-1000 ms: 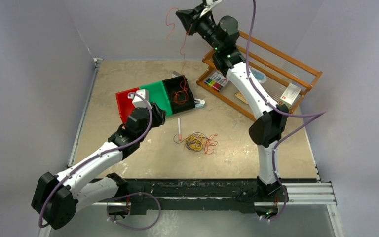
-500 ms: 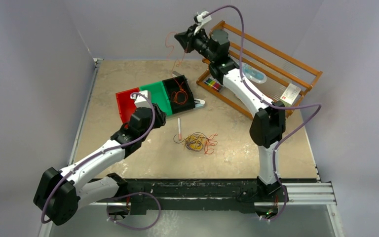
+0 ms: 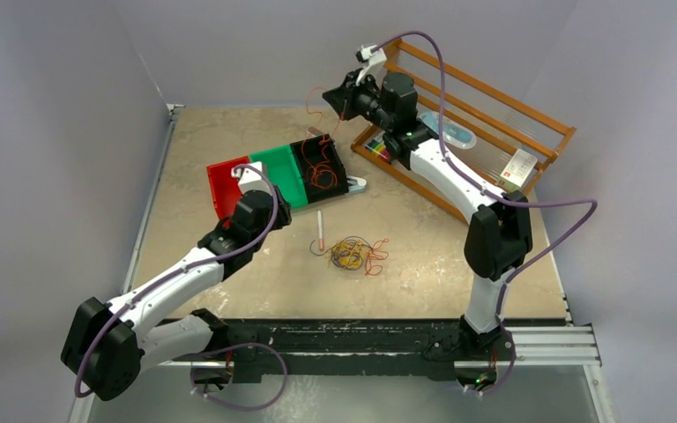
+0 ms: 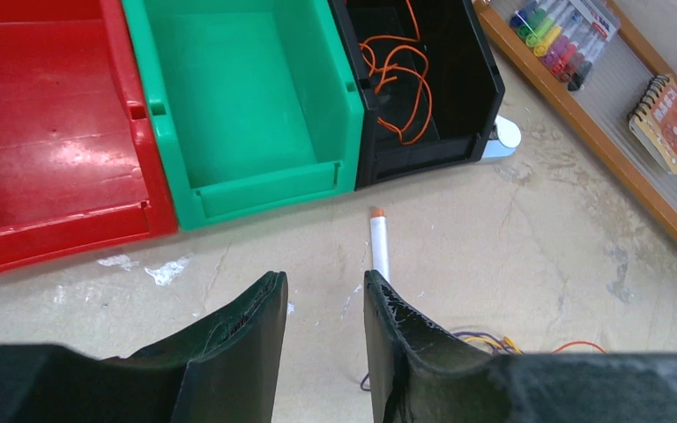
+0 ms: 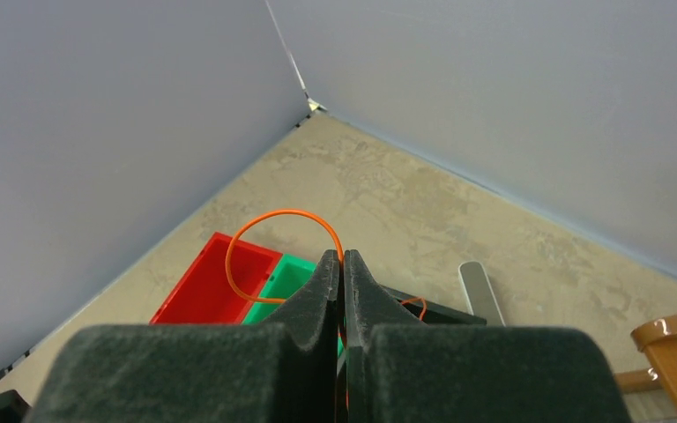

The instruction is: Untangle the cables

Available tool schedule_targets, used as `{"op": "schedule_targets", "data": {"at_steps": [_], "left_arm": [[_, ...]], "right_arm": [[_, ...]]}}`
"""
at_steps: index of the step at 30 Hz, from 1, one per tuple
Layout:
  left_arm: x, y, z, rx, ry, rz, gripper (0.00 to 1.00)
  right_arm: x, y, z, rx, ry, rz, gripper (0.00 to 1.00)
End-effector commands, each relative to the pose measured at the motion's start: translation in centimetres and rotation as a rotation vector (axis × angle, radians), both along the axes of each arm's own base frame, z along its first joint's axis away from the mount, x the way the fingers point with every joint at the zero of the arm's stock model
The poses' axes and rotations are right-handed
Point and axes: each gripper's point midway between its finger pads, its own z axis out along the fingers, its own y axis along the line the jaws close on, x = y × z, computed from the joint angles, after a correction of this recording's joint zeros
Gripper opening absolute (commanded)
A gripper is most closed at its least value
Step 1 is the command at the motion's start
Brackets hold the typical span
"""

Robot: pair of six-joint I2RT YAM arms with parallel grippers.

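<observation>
Right gripper [image 5: 342, 257] pinches the red-orange cable [image 5: 284, 211], hanging vertically into the black bin [image 4: 419, 163]; left gripper [image 4: 324, 280] gapes, empty.

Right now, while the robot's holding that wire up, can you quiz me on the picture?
1. True or false: the right arm's jaws are shut on the red-orange wire.
2. Which bin does that wire hang down into? A the red bin, B the green bin, C the black bin.
3. Fill in: beside the tangled bundle lies a white ____.
Key: 1 true. 2 C. 3 marker.
</observation>
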Motion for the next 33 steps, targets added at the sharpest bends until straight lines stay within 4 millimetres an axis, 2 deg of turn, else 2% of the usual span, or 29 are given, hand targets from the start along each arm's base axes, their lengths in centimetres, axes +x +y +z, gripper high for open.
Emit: {"op": "schedule_targets", "data": {"at_steps": [1,9,14,19,28,33], "left_arm": [[1.3,0.9,2.9,0.006,-0.062,0.061,0.36],[1.3,1.0,2.9,-0.003,-0.058,0.076,0.37],[1.2,1.5,2.7,0.009,-0.049,0.091,0.37],[1.0,1.8,2.5,0.012,-0.041,0.104,0.37],[1.0,1.7,2.3,0.007,-0.035,0.104,0.37],[1.1,1.6,2.1,0.010,-0.029,0.105,0.37]], "right_arm": [[-0.5,-0.4,-0.2,0.017,0.042,-0.007,0.00],[0.3,-0.3,-4.5,-0.037,0.145,-0.036,0.00],[2.1,-0.1,-9.4,-0.123,0.238,-0.071,0.00],[2.9,0.1,-13.9,-0.169,0.304,-0.089,0.00],[3.5,3.2,-16.8,-0.173,0.294,-0.014,0.00],[4.1,4.5,-19.6,-0.263,0.301,-0.038,0.00]]}}
